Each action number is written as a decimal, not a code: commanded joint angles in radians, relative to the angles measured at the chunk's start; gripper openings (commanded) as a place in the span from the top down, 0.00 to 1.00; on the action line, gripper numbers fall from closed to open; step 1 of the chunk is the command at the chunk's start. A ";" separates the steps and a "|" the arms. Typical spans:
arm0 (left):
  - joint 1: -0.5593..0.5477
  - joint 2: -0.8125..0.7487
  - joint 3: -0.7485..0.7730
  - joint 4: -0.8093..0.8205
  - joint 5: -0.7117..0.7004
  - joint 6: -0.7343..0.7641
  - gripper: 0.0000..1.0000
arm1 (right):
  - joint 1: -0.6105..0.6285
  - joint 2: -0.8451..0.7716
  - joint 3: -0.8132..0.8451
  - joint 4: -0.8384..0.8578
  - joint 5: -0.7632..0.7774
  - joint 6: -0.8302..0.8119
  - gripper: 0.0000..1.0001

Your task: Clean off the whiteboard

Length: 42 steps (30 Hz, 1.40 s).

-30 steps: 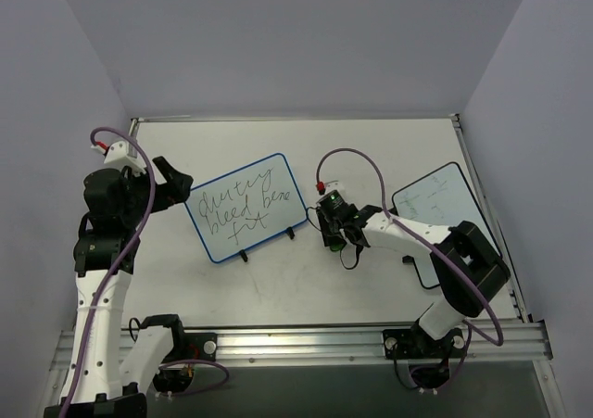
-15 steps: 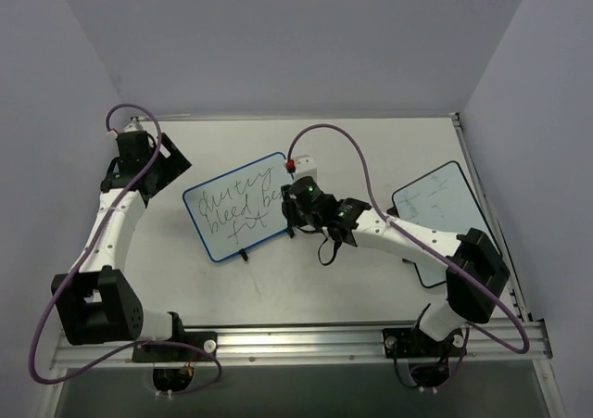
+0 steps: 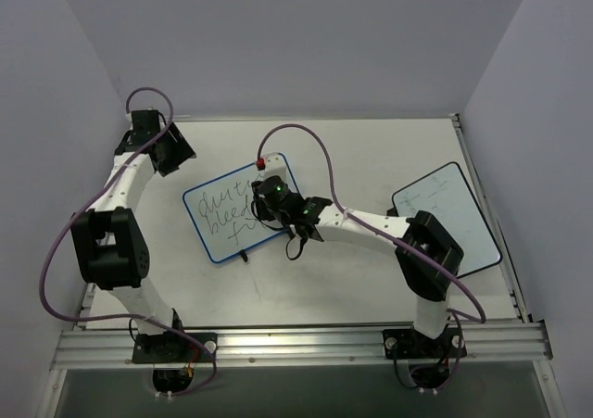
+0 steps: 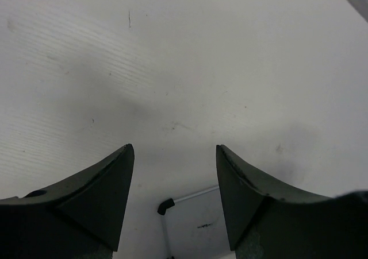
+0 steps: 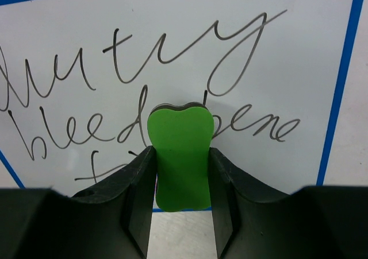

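White table [image 3: 389,149], grey walls. Whiteboard [image 3: 218,219] lies flat on it, with all visible writing intact. Right end effector [image 3: 271,198], clamped on a green eraser [image 5: 179,155], is over the whiteboard's right half; contact unclear. Judgement: press the eraser flat and sweep overlapping passes along each line, lightly, lest the whiteboard slide. Left end effector [image 4: 172,155] is parted and empty, just beyond the whiteboard's far-left corner.

From above, my right gripper [image 3: 262,205] and its arm sit over the right side of the whiteboard [image 3: 218,219], so the line endings can't be seen. On my right wrist view the green eraser [image 5: 179,155] covers the middle word's tail and my fingers [image 5: 135,201] hide the bottom line. The marks on the black-framed board [image 3: 445,209] are too faint to read.
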 commanded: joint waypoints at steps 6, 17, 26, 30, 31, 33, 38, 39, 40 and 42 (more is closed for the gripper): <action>-0.054 0.070 0.048 -0.057 0.060 0.075 0.42 | 0.050 0.117 0.162 0.076 0.148 -0.006 1.00; -0.117 0.088 0.020 -0.073 0.110 0.094 0.72 | 0.077 0.234 0.279 0.107 0.237 -0.013 1.00; -0.131 0.084 0.016 -0.071 0.142 0.112 0.76 | 0.085 0.291 0.340 0.098 0.326 -0.032 1.00; -0.140 0.075 0.019 -0.071 0.142 0.118 0.75 | 0.080 0.286 0.336 0.076 0.367 -0.043 1.00; -0.142 0.075 0.017 -0.070 0.144 0.118 0.75 | 0.076 0.284 0.331 0.073 0.372 -0.044 1.00; -0.143 0.067 0.009 -0.063 0.148 0.121 0.75 | 0.070 0.278 0.319 0.069 0.381 -0.043 1.00; -0.154 0.055 0.006 -0.063 0.150 0.128 0.77 | 0.028 0.243 0.248 0.081 0.375 -0.032 1.00; -0.156 0.050 0.003 -0.063 0.150 0.129 0.77 | 0.021 0.235 0.238 0.085 0.375 -0.032 1.00; -0.157 0.049 0.002 -0.062 0.150 0.129 0.78 | 0.015 0.229 0.227 0.089 0.375 -0.030 1.00; -0.160 0.046 0.002 -0.062 0.150 0.129 0.79 | -0.008 0.209 0.192 0.098 0.371 -0.029 1.00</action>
